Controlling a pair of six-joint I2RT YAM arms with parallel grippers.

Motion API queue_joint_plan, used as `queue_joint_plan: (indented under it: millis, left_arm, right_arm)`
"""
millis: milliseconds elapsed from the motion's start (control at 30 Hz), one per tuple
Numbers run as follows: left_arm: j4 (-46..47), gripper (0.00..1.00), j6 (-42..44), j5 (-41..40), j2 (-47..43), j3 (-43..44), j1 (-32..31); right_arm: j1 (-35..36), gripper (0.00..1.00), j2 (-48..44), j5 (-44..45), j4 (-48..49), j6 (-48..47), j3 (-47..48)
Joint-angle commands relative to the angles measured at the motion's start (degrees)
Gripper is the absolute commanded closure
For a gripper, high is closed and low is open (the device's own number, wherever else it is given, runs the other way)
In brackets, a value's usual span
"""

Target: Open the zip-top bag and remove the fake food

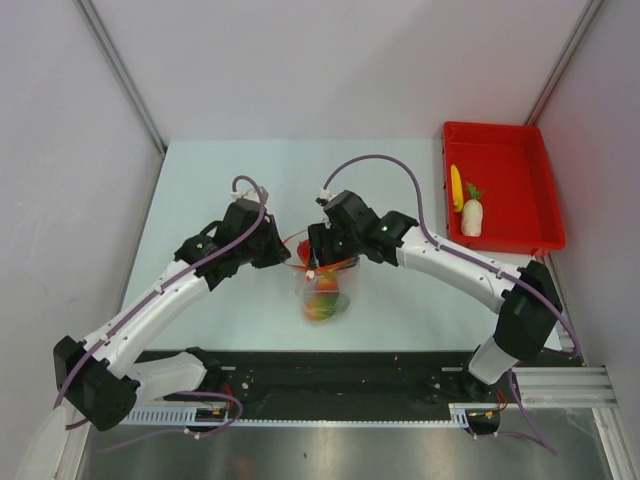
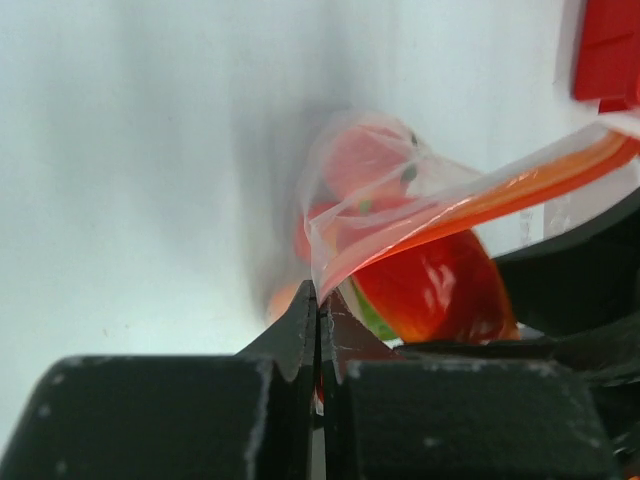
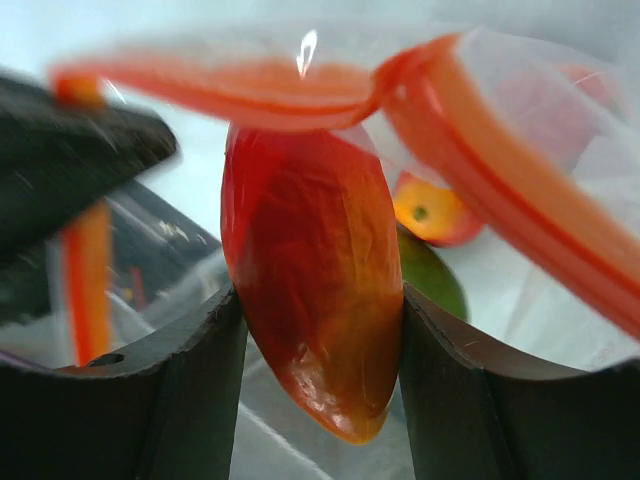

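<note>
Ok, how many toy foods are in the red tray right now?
2. A yellow piece by the left wall of the red tray, and a white radish right beside it. None looks hidden.

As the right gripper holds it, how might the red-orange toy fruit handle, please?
Glossy and tapered, the red-orange toy fruit may slip from the right gripper. It shows no denting between the fingers, so probably rigid.

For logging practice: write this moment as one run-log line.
left hand: shut on zip-top bag edge | right hand: shut on red fruit at bag mouth | tray: radish, yellow piece
</note>
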Motion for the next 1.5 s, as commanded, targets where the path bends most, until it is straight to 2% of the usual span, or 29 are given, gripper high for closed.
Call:
queue_joint_plan:
  millis: [0, 100, 233, 300, 400, 633, 767, 900, 1067, 1233, 1367, 1467]
  left_arm:
    - [4.5, 1.00, -3.3, -1.2, -1.7, -2.4, -3.0]
    - [6.2, 1.00, -5.7, -2.6, -0.9, -2.8, -6.6]
    - [6.3, 1.00, -8.5, -7.2, 0.9, -1.6, -13.6]
    - [5.8, 1.00, -9.7, -9.3, 1.4, -1.8, -14.9]
    - [6.1, 1.00, -10.6, -10.3, 1.4, -3.8, -15.3]
    - [5.5, 1.00, -10.1, -11.6, 2.7, -3.1, -15.3]
    - [6.7, 1.00, -10.3, -8.5, 4.2, 0.1, -15.3]
    - [11.4, 1.00, -12.3, -4.7, 4.8, 0.3, -16.7]
    - [11.9, 1.00, -12.9, -4.4, 5.4, -2.2, -17.1]
    - [11.3, 1.00, -12.9, -6.4, 3.9, -4.3, -15.9]
    - [8.9, 1.00, -10.2, -5.8, 1.8, -3.5, -10.5]
    - [7.0, 1.00, -5.7, -5.7, 1.2, -1.9, -5.2]
  right_arm:
    - [-2.8, 0.87, -0.5, -3.2, 3.5, 12.0, 2.6]
    - [-3.4, 0.87, 0.9, -4.8, 5.2, 16.5, 3.9]
    - [-3.2, 0.87, 0.7, -2.7, 8.4, 23.7, 4.7]
    - [-3.5, 0.87, 0.5, -3.3, 8.5, 25.0, 5.6]
    - [-3.6, 0.87, -0.9, -3.5, 6.8, 25.3, 7.2]
    - [-4.7, 0.87, -4.2, -12.0, 4.2, 24.5, 7.4]
    - [-4.9, 0.87, -5.8, -6.4, 5.8, 22.8, 4.1]
    - [-4.8, 0.87, -4.7, 2.1, 11.6, 26.7, 3.5]
    - [-4.9, 0.87, -2.9, 0.4, 19.0, 34.7, 3.5]
    - [-5.6, 0.88, -4.3, -6.6, 16.0, 35.9, 3.9]
    - [-5.8, 0.87, -5.7, -21.0, 6.2, 28.0, 3.9]
    - [-5.2, 0.87, -6.5, -27.8, 1.0, 21.9, 3.9]
